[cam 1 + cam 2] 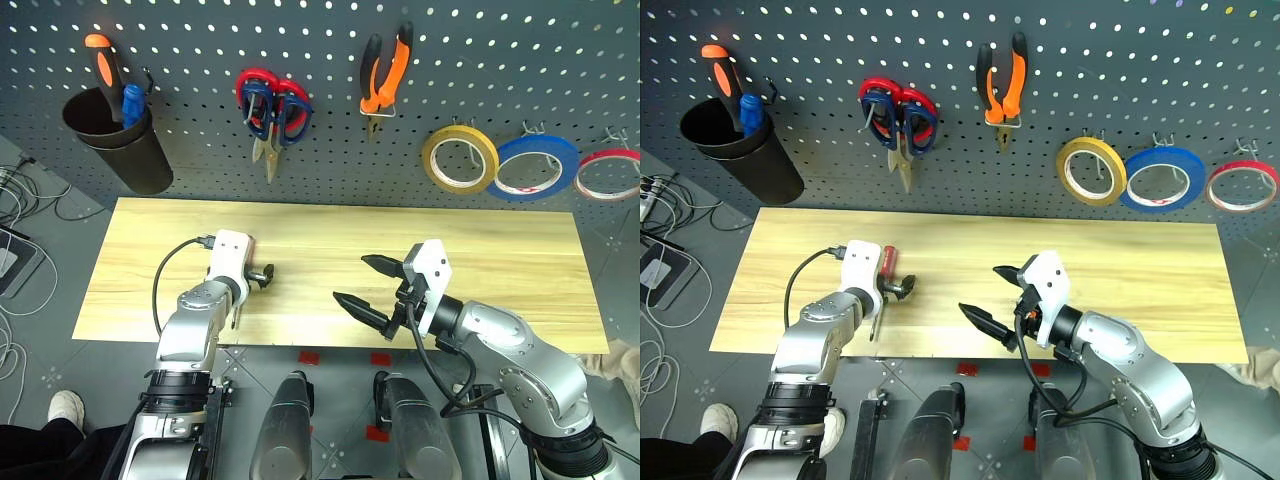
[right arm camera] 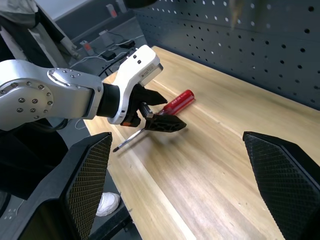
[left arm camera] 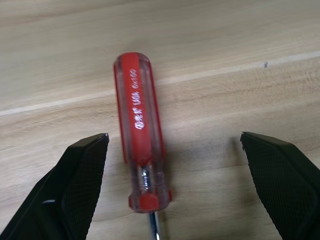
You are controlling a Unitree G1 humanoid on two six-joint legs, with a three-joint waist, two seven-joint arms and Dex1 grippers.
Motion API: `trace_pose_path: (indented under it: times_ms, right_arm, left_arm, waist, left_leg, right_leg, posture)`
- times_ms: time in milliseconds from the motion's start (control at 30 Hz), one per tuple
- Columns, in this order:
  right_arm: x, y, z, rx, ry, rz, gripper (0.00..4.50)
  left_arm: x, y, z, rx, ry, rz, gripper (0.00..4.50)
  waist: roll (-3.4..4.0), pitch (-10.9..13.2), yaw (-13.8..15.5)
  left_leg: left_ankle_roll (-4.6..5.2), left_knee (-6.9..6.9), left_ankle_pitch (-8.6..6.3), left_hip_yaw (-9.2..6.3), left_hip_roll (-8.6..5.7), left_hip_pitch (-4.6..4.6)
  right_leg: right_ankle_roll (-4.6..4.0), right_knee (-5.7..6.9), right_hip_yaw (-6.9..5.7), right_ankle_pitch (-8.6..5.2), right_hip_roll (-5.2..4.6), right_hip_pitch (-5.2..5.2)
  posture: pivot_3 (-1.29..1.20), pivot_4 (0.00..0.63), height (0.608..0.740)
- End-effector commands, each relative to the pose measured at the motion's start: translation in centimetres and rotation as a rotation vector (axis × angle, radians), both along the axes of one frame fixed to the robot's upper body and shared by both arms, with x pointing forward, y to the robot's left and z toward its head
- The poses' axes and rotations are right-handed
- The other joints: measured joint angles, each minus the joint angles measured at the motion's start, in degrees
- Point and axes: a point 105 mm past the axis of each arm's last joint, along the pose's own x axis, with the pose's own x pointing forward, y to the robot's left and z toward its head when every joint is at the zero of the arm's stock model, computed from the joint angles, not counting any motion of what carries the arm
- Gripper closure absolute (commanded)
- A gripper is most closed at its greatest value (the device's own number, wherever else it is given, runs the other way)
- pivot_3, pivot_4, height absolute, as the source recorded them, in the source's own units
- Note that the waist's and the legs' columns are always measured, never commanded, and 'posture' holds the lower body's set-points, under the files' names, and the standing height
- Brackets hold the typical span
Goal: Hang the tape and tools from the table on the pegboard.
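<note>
A small red-handled screwdriver (image 3: 139, 131) lies flat on the pale wood table (image 1: 500, 250), its steel shaft towards the front edge. My left gripper (image 3: 174, 136) hovers low over it, open, one finger on each side of the handle and neither touching. My right gripper (image 1: 362, 282) stands open and empty above the table's middle, pointing towards the left one. On the pegboard (image 1: 200, 40) hang the orange-and-black pliers (image 1: 385, 75), the dark-blue-handled scissors (image 1: 292, 115) and the blue tape (image 1: 537, 167).
Red-handled scissors (image 1: 258, 80) share the hook with the blue ones. A yellow roll (image 1: 459, 158) and a red roll (image 1: 608, 175) flank the blue tape. At the board's left hangs a black cup (image 1: 130, 150) holding an orange-and-black screwdriver (image 1: 103, 62). Cables (image 1: 20, 200) lie on the floor to the left.
</note>
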Motion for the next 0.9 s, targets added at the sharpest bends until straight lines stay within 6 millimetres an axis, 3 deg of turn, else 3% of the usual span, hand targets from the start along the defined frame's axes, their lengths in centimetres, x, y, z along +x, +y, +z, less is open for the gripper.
trace_pose_path:
  times_ms: [33, 300, 333, 633, 900]
  right_arm:
    - [-0.5, 0.1, 0.8, 0.016, -0.031, 0.008, 0.0]
    - [-0.4, 0.0, 0.8, 0.015, -0.031, 0.008, 0.0]
    - [-0.4, 0.0, 0.8, 0.015, -0.031, 0.009, 0.0]
    - [0.1, -0.1, 0.8, 0.016, -0.038, 0.009, 0.0]
    - [0.3, -0.8, 1.3, 0.047, -0.058, 0.01, 0.0]
  left_arm:
    - [-0.1, 0.5, 0.4, 0.016, -0.019, 0.007, 0.91]
    - [-0.2, 1.2, 0.6, 0.025, -0.023, 0.026, 3.45]
    - [-0.2, 1.2, 0.6, 0.025, -0.024, 0.028, 3.61]
    - [-0.1, 1.5, 0.9, 0.032, -0.03, 0.033, 3.62]
    - [-1.3, 0.5, 2.8, 0.065, -0.112, -0.028, 3.62]
  waist:
    - [0.0, 0.1, 0.0]
    - [-0.01, 0.3, 0.0]
    - [0.0, 0.3, 0.0]
    - [0.01, 0.3, 0.1]
    - [-0.06, 0.3, 0.1]
  left_leg:
    - [0.0, 0.0, 0.0, 0.0, 0.0, 0.0]
    - [-0.01, -0.03, 0.0, 0.0, 0.0, -0.02]
    - [-0.01, -0.04, 0.0, 0.0, 0.0, -0.03]
    - [-0.05, -0.08, 0.02, -0.01, 0.01, -0.09]
    - [-0.52, -0.1, 0.28, -0.05, 0.05, -0.41]
  right_leg:
    - [0.0, 0.0, 0.0, 0.0, 0.0, 0.0]
    - [0.0, -0.04, 0.0, 0.0, 0.0, -0.02]
    - [0.01, -0.04, 0.0, 0.0, 0.0, -0.03]
    - [0.01, -0.07, -0.01, 0.0, 0.0, -0.11]
    - [0.02, -0.07, -0.07, 0.0, -0.08, -0.41]
  posture:
    - [0.12, 0.479, 0.74]
    - [0.13, 0.472, 0.74]
    - [0.13, 0.472, 0.74]
    - [0.14, 0.452, 0.74]
    - [0.15, 0.384, 0.74]
